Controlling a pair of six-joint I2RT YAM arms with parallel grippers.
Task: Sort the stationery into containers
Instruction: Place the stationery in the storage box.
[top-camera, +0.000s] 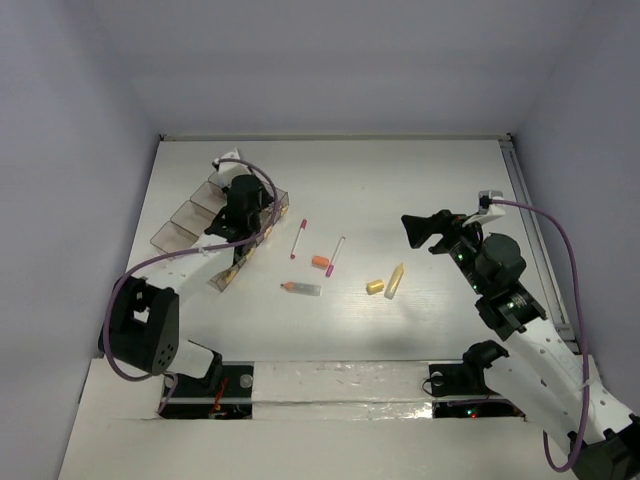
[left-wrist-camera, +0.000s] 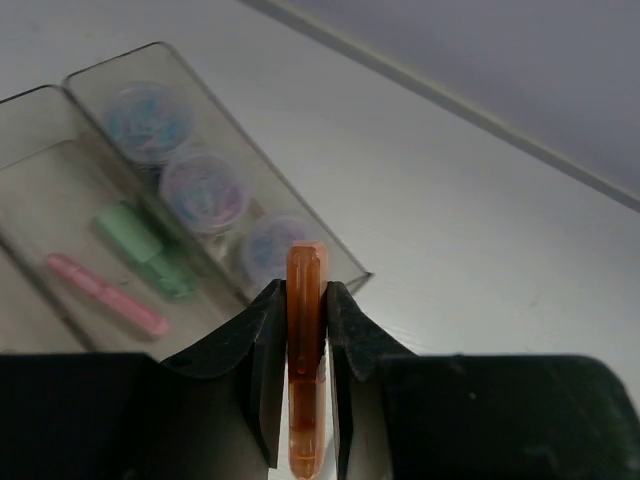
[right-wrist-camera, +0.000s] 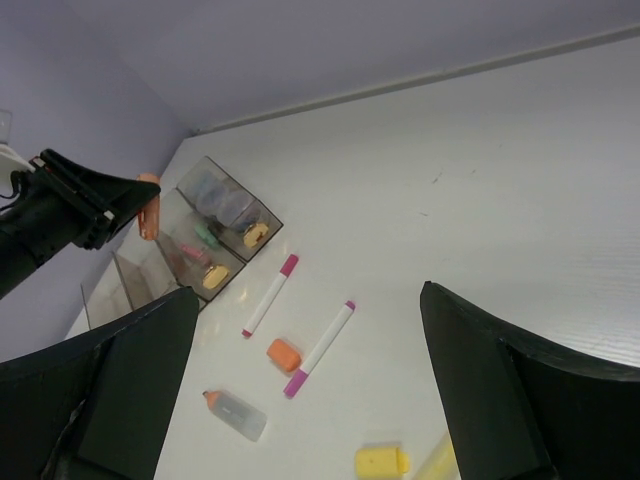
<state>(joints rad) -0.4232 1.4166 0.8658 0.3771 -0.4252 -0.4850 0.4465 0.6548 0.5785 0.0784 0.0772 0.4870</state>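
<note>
While pinching an orange stick (left-wrist-camera: 305, 330) upright in the left gripper (left-wrist-camera: 304, 300), hovers above the containers (left-wrist-camera: 60, 190), not yet letting go. Looks roughly midway through the sorting. Already boxed, per the left wrist view: three round blue-grey discs (left-wrist-camera: 205, 190) lined up in one container, a green stick (left-wrist-camera: 145, 250) and a pink stick (left-wrist-camera: 105, 295) lying together in the next. Yet to be sorted, loose on the surface (top-camera: 440, 190) and well apart from the containers: two white pens (top-camera: 299, 238) with pink-red tips, a small orange piece (top-camera: 320, 262) between them, a clear piece (top-camera: 300, 288) with an orange tip nearer the arms, a stubby yellow stick (top-camera: 375, 287) and a paler yellow one (top-camera: 395, 280) just beside it. Holds the right gripper (right-wrist-camera: 307, 300) spread wide and empty, raised near the loose pieces, touching nothing.

Reveals, from the right wrist and overhead, two yellow pieces (right-wrist-camera: 255, 235) inside the containers, out of frame for the left wrist. Gives, from the left wrist only, the clamp on the orange stick close up, fingers (left-wrist-camera: 265, 340) pressed to both its flat sides, plus the disc count. Offers, from overhead only, both arms at once and the full leftover spread across the surface; target container not identifiable from any view.
</note>
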